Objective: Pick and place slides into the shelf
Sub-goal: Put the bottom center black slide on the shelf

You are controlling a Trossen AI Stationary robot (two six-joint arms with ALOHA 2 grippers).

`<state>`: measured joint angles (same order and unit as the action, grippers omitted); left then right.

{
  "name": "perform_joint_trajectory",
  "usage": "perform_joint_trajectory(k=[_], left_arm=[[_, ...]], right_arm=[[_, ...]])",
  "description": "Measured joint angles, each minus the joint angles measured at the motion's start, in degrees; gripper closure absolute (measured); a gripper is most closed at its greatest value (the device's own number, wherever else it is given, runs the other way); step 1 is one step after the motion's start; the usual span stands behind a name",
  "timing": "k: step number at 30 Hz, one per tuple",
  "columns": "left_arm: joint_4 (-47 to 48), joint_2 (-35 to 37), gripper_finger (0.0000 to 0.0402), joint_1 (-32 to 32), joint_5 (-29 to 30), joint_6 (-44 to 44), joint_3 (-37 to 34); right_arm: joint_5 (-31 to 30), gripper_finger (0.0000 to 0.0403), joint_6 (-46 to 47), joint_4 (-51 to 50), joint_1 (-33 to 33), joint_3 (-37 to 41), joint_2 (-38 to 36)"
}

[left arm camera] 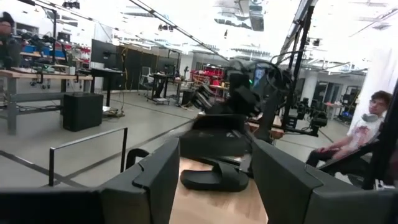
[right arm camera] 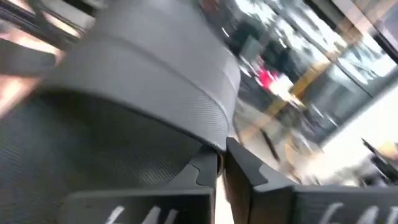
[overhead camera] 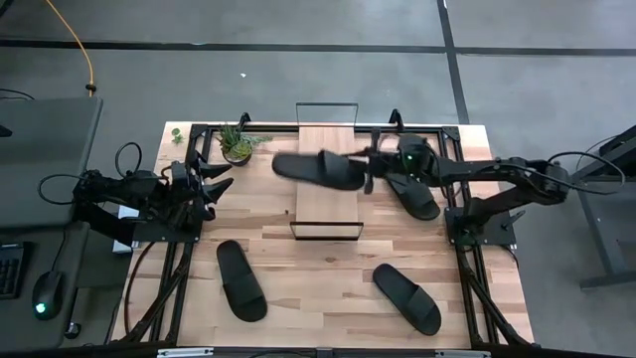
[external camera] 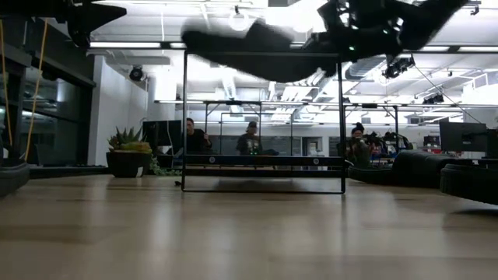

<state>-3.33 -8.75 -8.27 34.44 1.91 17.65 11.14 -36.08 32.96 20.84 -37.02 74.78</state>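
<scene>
Up high, right jaws (overhead camera: 370, 167) clamped on one end of a slide (overhead camera: 320, 169); the right wrist view shows the fingers (right arm camera: 205, 171) closed on its ribbed strap edge. Slide held roughly level in the air, above the shelf (overhead camera: 328, 179), its far end overhanging the shelf's left edge. From the low view the slide (external camera: 257, 50) hangs near the top of the shelf's wire frame (external camera: 185, 117), clear of the plank.

Second slide (overhead camera: 412, 191) lies on the desk (overhead camera: 318, 283) just right of the shelf, partly under the right arm. Third slide (overhead camera: 241, 280) lies toward the front left of the desk, fourth (overhead camera: 406, 297) toward the front right; both well apart from the shelf.

Left jaws (overhead camera: 221, 179) apart, holding nothing, waiting at the desk's left edge, pointed toward the shelf. Left wrist view looks between its fingers (left arm camera: 155, 177) at the held slide and the right arm.

Potted plant (overhead camera: 238, 144) stands at the back of the desk, left of the shelf. People (external camera: 250, 140) sit in the room beyond the desk.
</scene>
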Motion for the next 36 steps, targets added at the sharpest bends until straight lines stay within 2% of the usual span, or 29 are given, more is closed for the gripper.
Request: perform_joint_trajectory(k=[5, 10, 15, 21, 24, 31, 36], left_arm=[[0.0, 0.0, 0.0218, 0.0, 1.2, 0.0, 0.0], [-0.6, 0.0, 0.0218, 0.0, 1.4, -0.4, 0.0], [-4.2, 0.0, 0.0218, 0.0, 2.7, -3.7, 0.0], [-10.3, 0.0, 0.0218, 0.0, 2.7, -9.2, 0.0], [-12.5, 0.0, 0.0218, 0.0, 2.7, -11.7, 0.1], [-6.9, -0.7, 0.0218, 0.0, 2.7, -13.1, 4.3], [-5.9, -2.6, 0.0218, 0.0, 3.8, -13.2, 4.8]], right_arm=[[1.8, 0.0403, -2.5, -0.2, 2.7, 1.4, -1.7], [3.1, 0.0403, -4.9, -8.1, 3.9, -0.7, -1.7], [2.7, 0.0403, -8.5, -7.8, 7.1, -0.8, -1.3], [12.3, 0.0403, -8.5, -6.0, 14.7, -0.8, -1.3], [13.1, 0.0403, -8.7, -5.1, 17.2, -0.8, -1.3], [16.2, 0.0403, -9.4, -4.0, 21.4, -0.8, -0.6], [19.5, 0.0403, -8.1, -2.5, 23.7, -0.9, 1.5]])
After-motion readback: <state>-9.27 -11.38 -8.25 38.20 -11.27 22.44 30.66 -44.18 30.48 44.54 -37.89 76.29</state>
